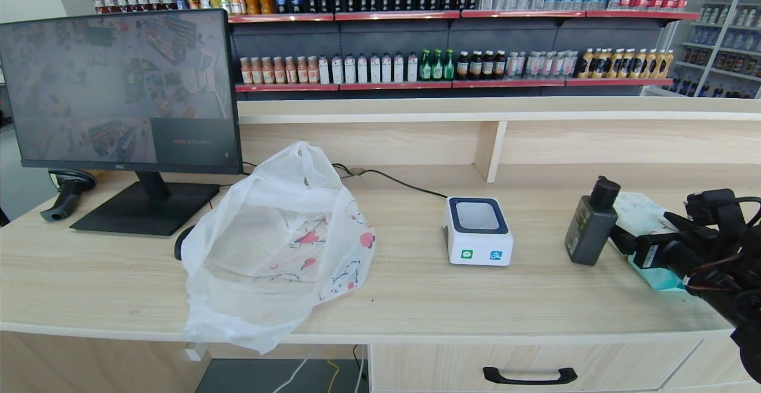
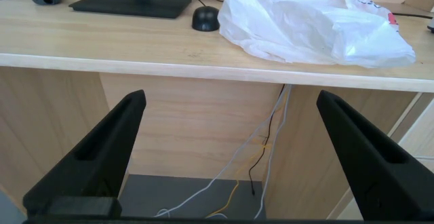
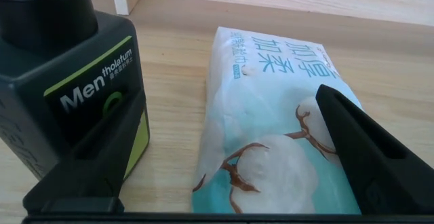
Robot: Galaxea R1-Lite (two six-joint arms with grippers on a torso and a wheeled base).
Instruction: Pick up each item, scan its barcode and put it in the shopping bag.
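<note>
A white plastic shopping bag (image 1: pixel 279 250) (image 2: pixel 312 20) lies slumped on the wooden counter, left of centre. The white barcode scanner box (image 1: pixel 477 229) sits mid-counter. To its right stands a dark bottle (image 1: pixel 590 226) (image 3: pixel 68 81) beside a teal tissue pack (image 1: pixel 645 208) (image 3: pixel 271 115) lying flat. My right gripper (image 1: pixel 636 232) (image 3: pixel 230 176) is open low over the tissue pack, one finger close beside the bottle, holding nothing. My left gripper (image 2: pixel 230 163) hangs open in front of the counter's front edge.
A monitor (image 1: pixel 119 90) on its stand fills the counter's left, with a handheld scanner (image 1: pixel 65 194) beside it and a black mouse (image 1: pixel 180 243) (image 2: pixel 205 19) against the bag. A raised ledge with a divider (image 1: pixel 490 149) backs the counter. Cables (image 2: pixel 264 149) hang beneath.
</note>
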